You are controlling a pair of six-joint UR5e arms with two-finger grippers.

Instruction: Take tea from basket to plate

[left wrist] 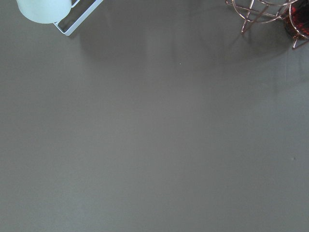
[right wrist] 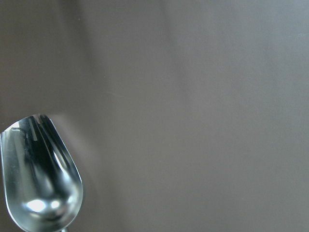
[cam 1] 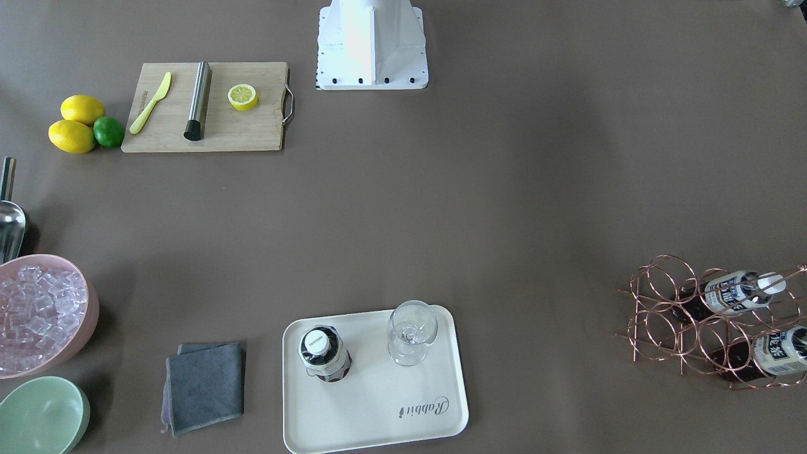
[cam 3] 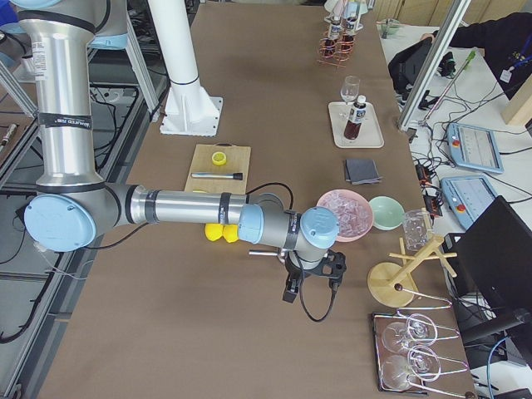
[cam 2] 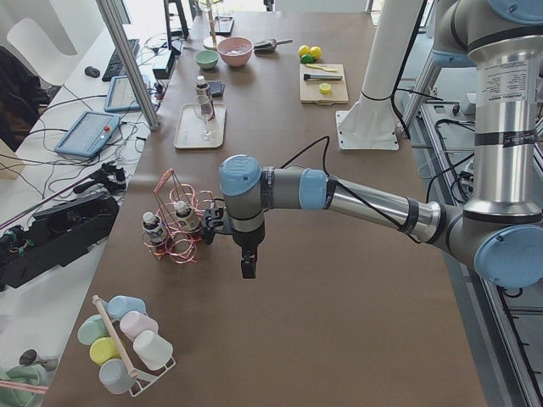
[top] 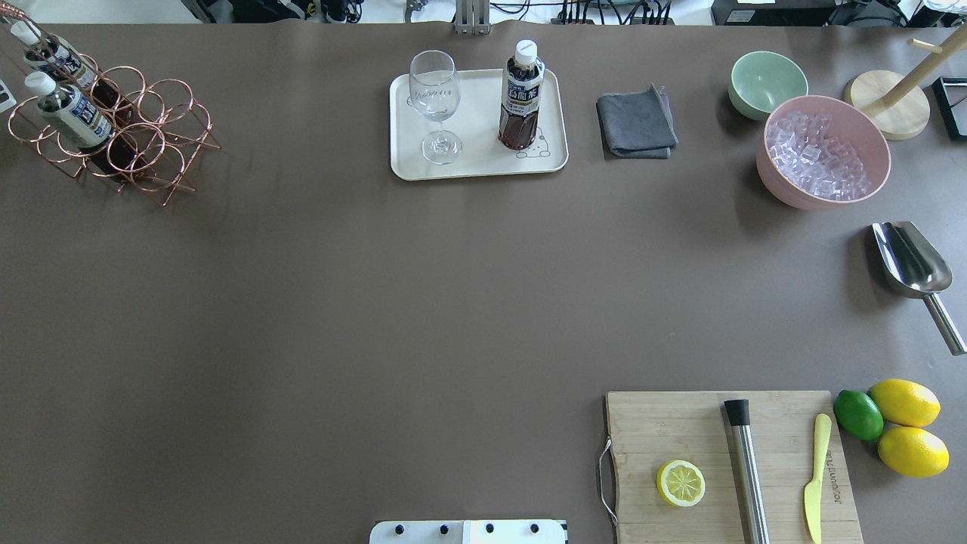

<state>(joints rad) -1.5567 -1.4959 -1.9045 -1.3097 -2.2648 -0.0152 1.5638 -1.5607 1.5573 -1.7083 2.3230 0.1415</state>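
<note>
We see the tea [top: 521, 94] standing upright on the plate [top: 480, 171], its long axis vertical and its white cap pointing straight up (the front-facing view looks nearly down onto that cap). It sits on the plate's half nearer the grey cloth [top: 636, 125], with the stemmed glass [top: 436, 98] standing on the other half, apart from it. The basket [top: 143, 128] is well off toward the robot's left end of the table [top: 378, 302], and two more bottles [top: 72, 113] lie tilted in its rings. Neither tool is anywhere near the tea. The left gripper [cam 2: 247, 270] hangs pointing down over bare table just beside the basket, well apart from the plate. The right gripper [cam 3: 290, 293] hangs at the opposite end, and its wrist camera looks down on the bowl of the metal scoop [right wrist: 41, 179]. Both grippers show only in the side views, so we cannot tell how far either is open, but both hold nothing.
</note>
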